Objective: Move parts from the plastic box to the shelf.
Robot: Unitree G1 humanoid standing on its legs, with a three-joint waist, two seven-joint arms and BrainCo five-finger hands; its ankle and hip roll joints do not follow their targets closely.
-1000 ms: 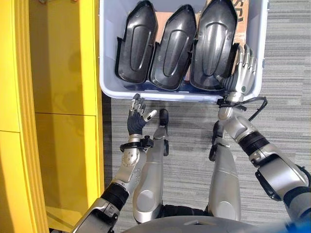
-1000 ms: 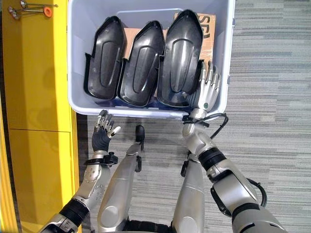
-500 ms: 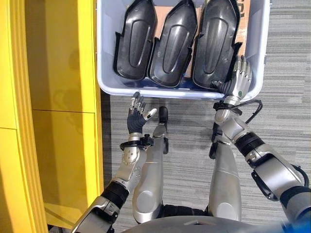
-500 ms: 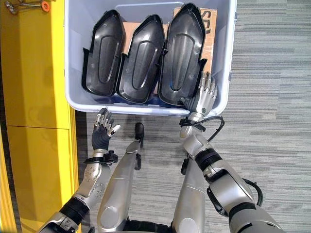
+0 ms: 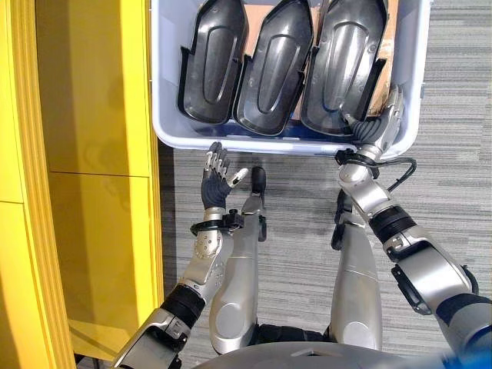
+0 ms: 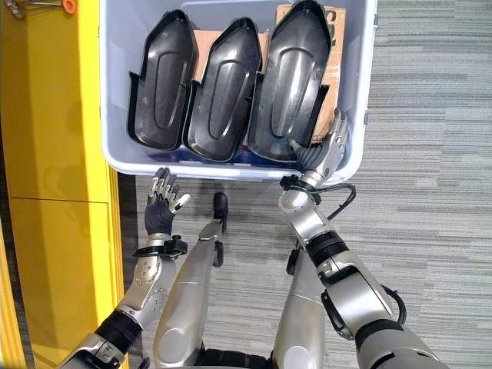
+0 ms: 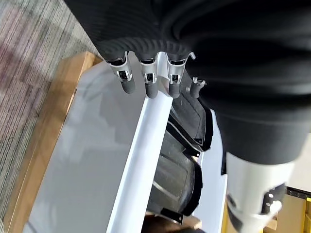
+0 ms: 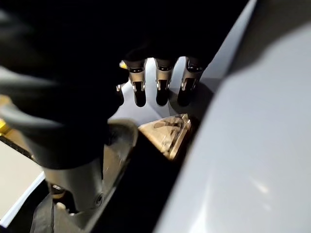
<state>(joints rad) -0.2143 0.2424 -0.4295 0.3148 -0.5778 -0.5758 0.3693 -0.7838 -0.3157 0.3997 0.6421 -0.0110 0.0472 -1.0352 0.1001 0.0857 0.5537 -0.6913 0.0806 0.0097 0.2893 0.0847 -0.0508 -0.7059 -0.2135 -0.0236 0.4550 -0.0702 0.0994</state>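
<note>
**Right hand reaches into the box beside the rightmost part**

Three black parts (image 5: 269, 65) stand side by side in the plastic box (image 5: 165, 131), next to the yellow shelf (image 5: 92, 154). The right hand (image 5: 378, 127) is inside the box's near right corner, fingers straight, apparently touching the rightmost part (image 5: 342, 65). The left hand (image 5: 215, 181) hovers outside, fingers apart.

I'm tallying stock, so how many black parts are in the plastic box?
3, side by side in the box: left part, middle part, right part beside the right hand. More could be hidden underneath.
</note>
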